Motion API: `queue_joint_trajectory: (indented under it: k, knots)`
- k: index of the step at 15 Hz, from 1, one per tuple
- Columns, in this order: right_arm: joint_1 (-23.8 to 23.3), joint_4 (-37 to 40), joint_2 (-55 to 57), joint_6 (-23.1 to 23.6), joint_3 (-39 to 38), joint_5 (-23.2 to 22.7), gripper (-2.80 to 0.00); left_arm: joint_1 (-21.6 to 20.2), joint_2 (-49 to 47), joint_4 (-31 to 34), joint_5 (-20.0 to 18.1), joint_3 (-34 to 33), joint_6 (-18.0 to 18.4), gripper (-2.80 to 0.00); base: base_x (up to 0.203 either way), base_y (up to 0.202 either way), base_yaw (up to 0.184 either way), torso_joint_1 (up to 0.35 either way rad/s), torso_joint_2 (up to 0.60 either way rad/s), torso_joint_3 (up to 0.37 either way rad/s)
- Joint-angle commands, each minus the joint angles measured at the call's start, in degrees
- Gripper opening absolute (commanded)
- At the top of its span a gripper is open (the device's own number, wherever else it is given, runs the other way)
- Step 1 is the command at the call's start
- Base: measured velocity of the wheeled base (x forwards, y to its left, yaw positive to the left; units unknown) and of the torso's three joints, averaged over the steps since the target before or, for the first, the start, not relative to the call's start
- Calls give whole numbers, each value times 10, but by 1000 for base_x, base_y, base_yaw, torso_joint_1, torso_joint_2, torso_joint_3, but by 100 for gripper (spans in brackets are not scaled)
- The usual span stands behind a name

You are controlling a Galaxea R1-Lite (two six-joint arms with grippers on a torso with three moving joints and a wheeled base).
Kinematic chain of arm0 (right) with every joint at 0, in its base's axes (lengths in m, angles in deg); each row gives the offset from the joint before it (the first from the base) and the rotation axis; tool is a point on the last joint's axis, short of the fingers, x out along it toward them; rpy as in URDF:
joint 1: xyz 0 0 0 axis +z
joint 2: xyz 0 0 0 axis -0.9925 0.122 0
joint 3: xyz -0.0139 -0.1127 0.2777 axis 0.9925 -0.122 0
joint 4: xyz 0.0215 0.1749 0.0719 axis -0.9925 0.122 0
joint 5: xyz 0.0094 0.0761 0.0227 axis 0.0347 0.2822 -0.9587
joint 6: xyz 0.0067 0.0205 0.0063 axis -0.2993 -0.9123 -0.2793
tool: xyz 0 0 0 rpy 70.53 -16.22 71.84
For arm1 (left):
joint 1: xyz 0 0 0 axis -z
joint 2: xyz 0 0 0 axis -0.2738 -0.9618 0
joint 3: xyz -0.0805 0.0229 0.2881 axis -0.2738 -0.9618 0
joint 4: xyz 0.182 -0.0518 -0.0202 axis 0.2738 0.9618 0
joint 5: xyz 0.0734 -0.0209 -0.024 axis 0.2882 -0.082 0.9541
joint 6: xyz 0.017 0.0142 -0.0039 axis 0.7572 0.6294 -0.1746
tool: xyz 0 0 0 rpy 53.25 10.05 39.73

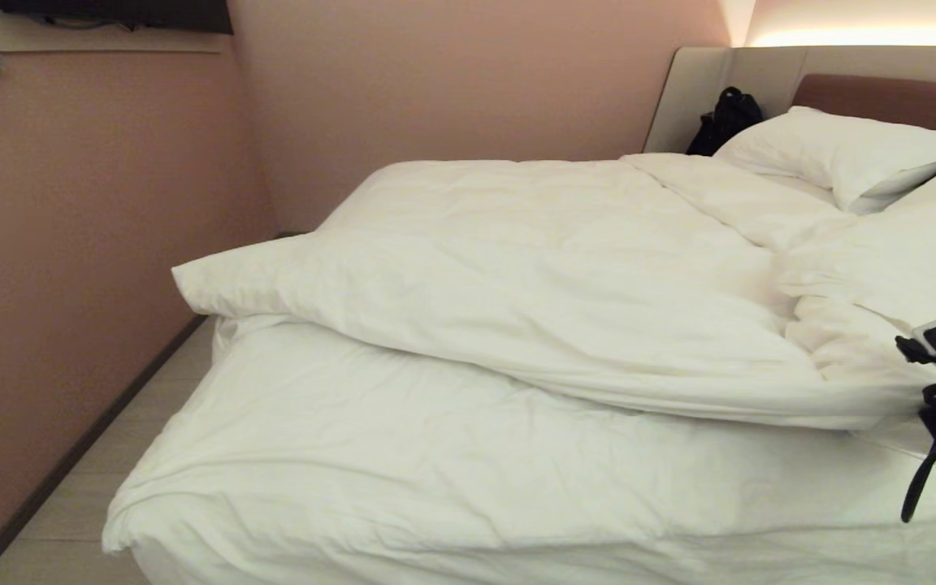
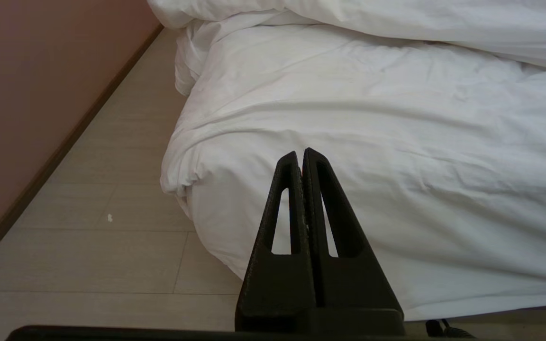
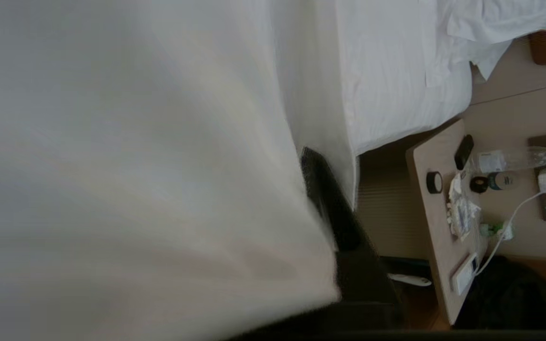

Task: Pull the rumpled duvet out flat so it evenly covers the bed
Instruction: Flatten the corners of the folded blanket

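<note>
No readable text, no labels, brands or numbers — small bedside clutter too blurred to make out

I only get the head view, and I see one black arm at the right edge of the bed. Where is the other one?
Observer: The left tool hangs shut just off the foot end of the bed, touching nothing.
Operator: What does the right arm's camera see?
Observer: Mostly white duvet, draped right across the right tool; whether it is pinched is hidden.
Operator: Anything beside the bed?
Observer: A small table with a clear bottle and a white charger cable.
</note>
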Motion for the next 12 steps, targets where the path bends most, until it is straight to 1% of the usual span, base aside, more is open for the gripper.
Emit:
queue_joint_trajectory:
  k: [1, 4, 6, 7, 8, 11, 12]
  knots:
    - [1, -2, 8, 1, -4, -12, 0, 0, 0, 0, 0, 0, 0, -280, 0, 0, 0, 0, 0, 0]
    - [3, -3, 3, 1, -7, -14, 0, 0, 0, 0, 0, 0, 0, -280, 0, 0, 0, 0, 0, 0]
    - [9, -1, -9, 1, -10, -25, 0, 0, 0, 0, 0, 0, 0, -280, 0, 0, 0, 0, 0, 0]
    - [14, -1, -24, 2, -16, -56, 0, 0, 0, 0, 0, 0, 0, -280, 0, 0, 0, 0, 0, 0]
    - [21, 0, -34, 2, -22, -75, 0, 0, 0, 0, 0, 0, 0, -280, 0, 0, 0, 0, 0, 0]
    - [59, 25, -84, 3, -30, -97, 0, 0, 0, 0, 0, 0, 0, -280, 0, 0, 0, 0, 0, 0]
    - [68, 44, -108, 3, -28, -115, 0, 0, 0, 0, 0, 0, 0, -280, 0, 0, 0, 0, 0, 0]
